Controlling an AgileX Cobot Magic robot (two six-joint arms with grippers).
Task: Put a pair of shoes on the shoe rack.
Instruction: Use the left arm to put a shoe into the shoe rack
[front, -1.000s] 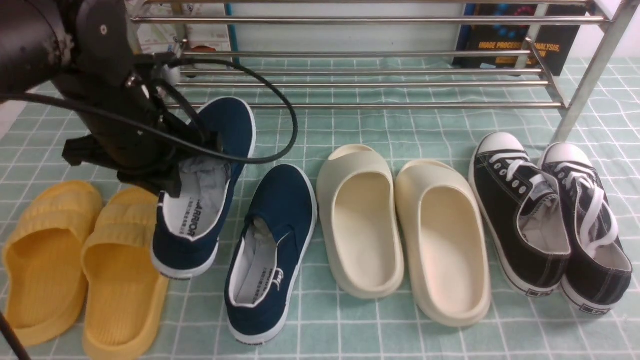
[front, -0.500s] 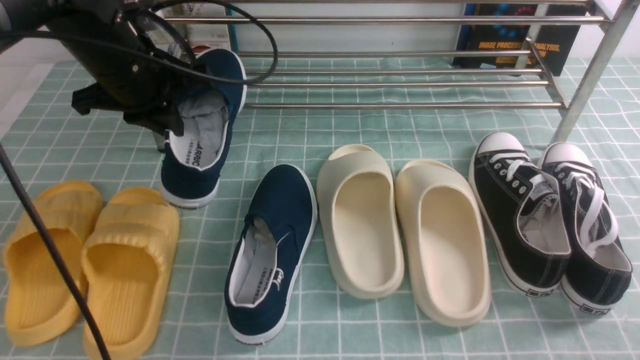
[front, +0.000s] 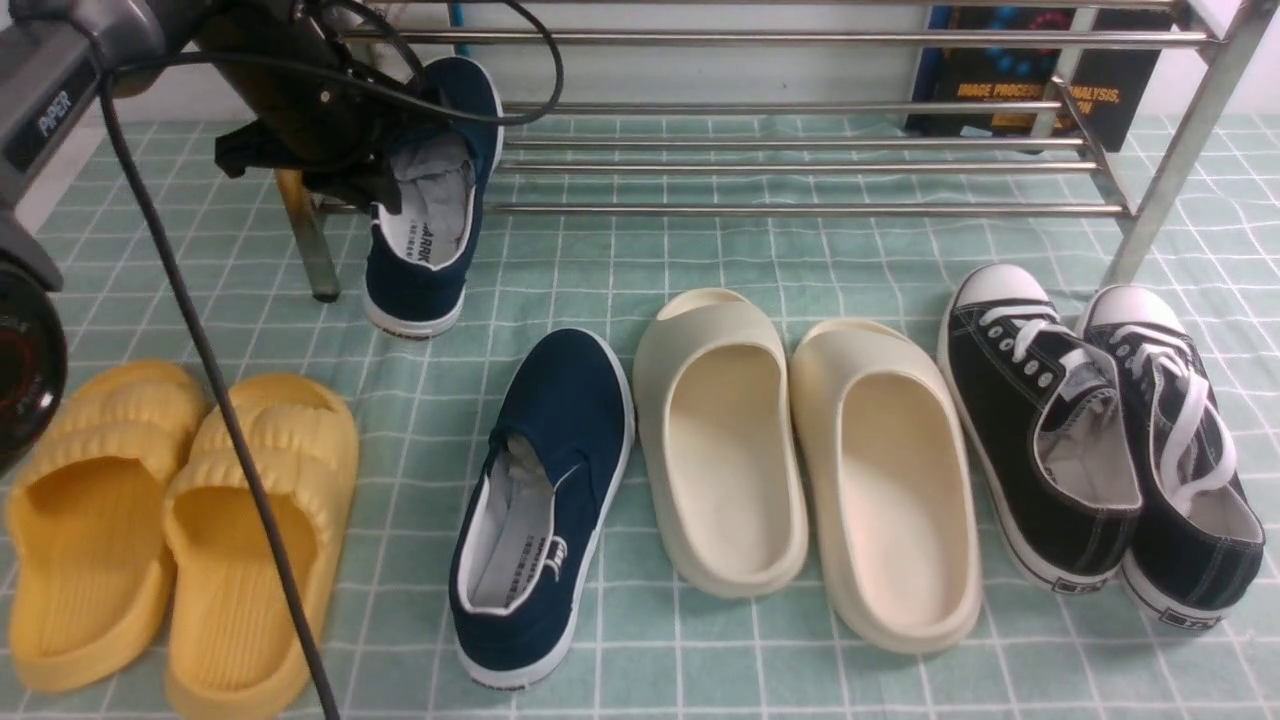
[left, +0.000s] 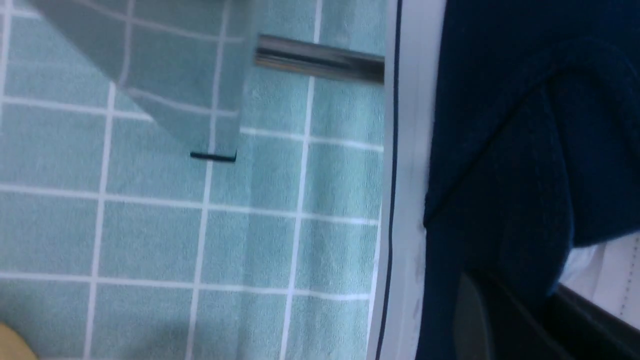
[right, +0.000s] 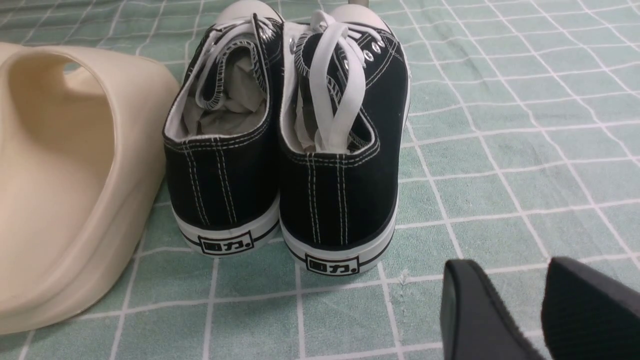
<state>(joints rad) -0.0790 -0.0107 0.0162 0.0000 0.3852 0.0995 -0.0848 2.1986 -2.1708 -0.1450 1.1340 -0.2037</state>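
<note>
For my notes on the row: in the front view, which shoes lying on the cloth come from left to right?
Pair of ribbed yellow slides → single navy-blue canvas slip-on sneaker → pair of smooth cream slides → pair of black canvas lace-up sneakers

The left arm (front: 55, 100) has a grey link marked "PIPER"; its wrist housing is black, with thick black cables (front: 208, 380); the right gripper (right: 505, 275) has two black fingers (right: 470, 315).
</note>
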